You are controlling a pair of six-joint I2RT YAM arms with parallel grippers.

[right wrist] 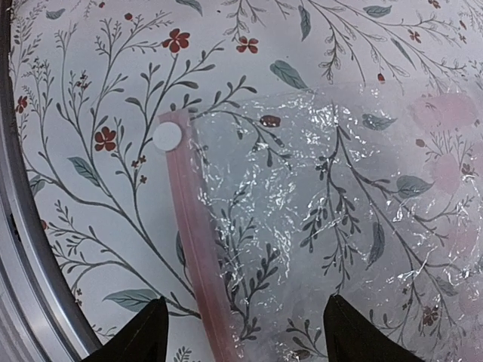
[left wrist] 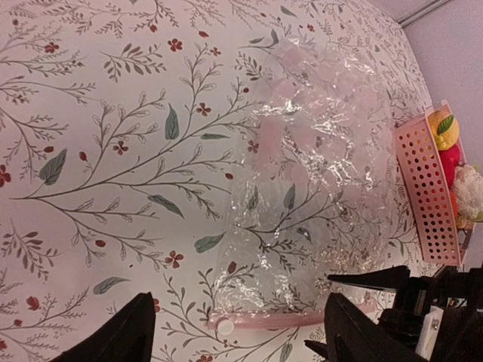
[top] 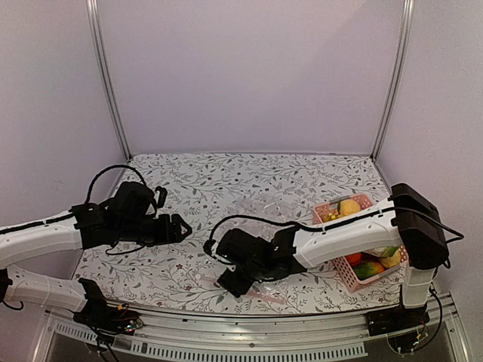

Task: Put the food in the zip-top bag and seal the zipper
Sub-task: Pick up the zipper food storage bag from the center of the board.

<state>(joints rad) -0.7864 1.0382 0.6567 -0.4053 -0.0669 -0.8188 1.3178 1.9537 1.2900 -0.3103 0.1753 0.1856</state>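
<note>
The clear zip-top bag (left wrist: 317, 173) lies flat on the flowered table with nothing in it; in the top view it is faint (top: 260, 213). Its pink zipper (right wrist: 198, 249) runs along the near edge, with the white slider tab (right wrist: 167, 136) at the left end. It shows in the left wrist view too (left wrist: 224, 326). My right gripper (right wrist: 245, 339) is open, hovering over the zipper strip (top: 230, 280). My left gripper (left wrist: 238, 339) is open, above the table left of the bag (top: 181, 226). The food, a yellow fruit (top: 349, 206), a red one (left wrist: 450, 160) and cauliflower (left wrist: 469, 188), sits in the basket.
A pink slotted basket (top: 332, 213) stands at the right, under my right forearm, with more orange and green pieces (top: 368, 268) at its near end. A metal rail (right wrist: 23, 249) runs along the table's near edge, close to the zipper. White walls enclose the table.
</note>
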